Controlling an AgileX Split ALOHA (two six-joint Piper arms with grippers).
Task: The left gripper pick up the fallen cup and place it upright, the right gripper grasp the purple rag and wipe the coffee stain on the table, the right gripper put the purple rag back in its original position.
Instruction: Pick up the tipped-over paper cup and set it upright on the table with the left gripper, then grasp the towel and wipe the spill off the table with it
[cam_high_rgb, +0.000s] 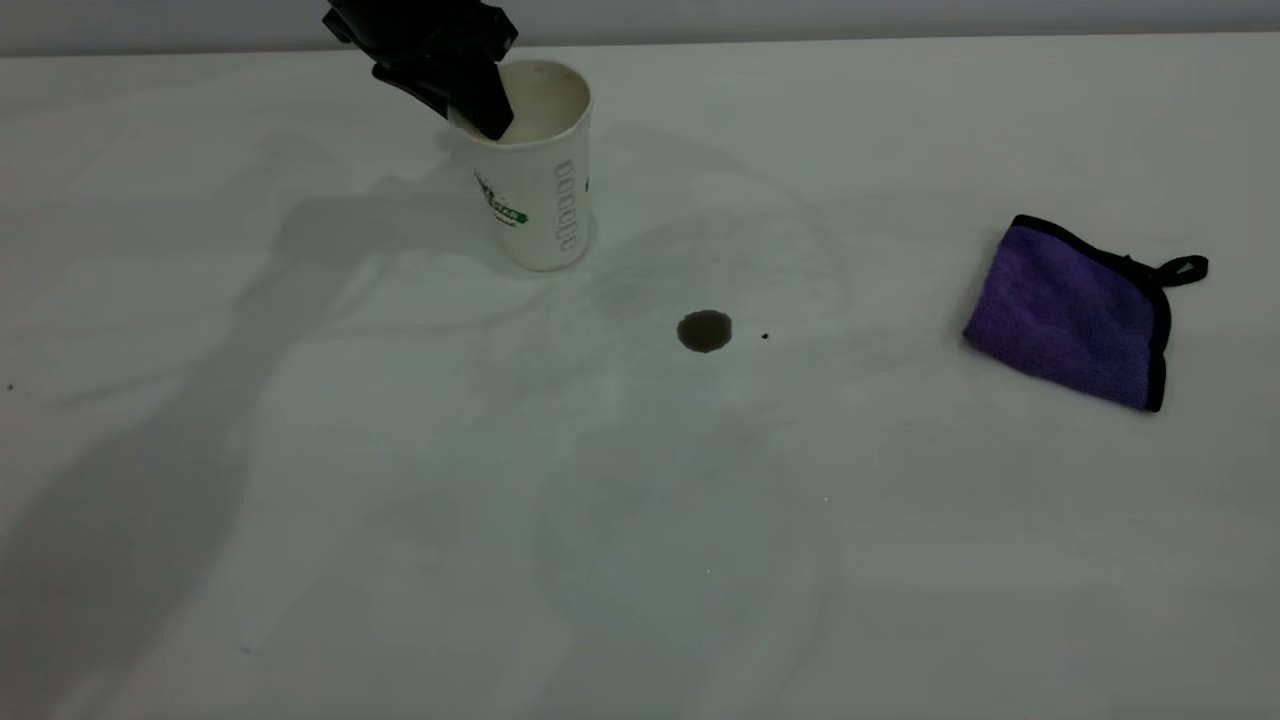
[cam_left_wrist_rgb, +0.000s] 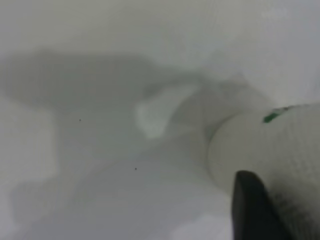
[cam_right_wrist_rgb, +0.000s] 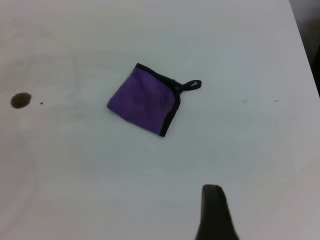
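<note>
Exterior: left gripper (cam_high_rgb: 478, 105) opening at upright cup (cam_high_rgb: 545, 190) rim, coffee stain (cam_high_rgb: 705, 331) beside; only right wrist shows right gripper (cam_right_wrist_rgb: 215, 212), jaw state unclear, above purple rag (cam_right_wrist_rgb: 145, 100).

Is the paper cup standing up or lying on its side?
Upright: the cup stands base down on the table, mouth up, with the left gripper opening at its rim.
</note>
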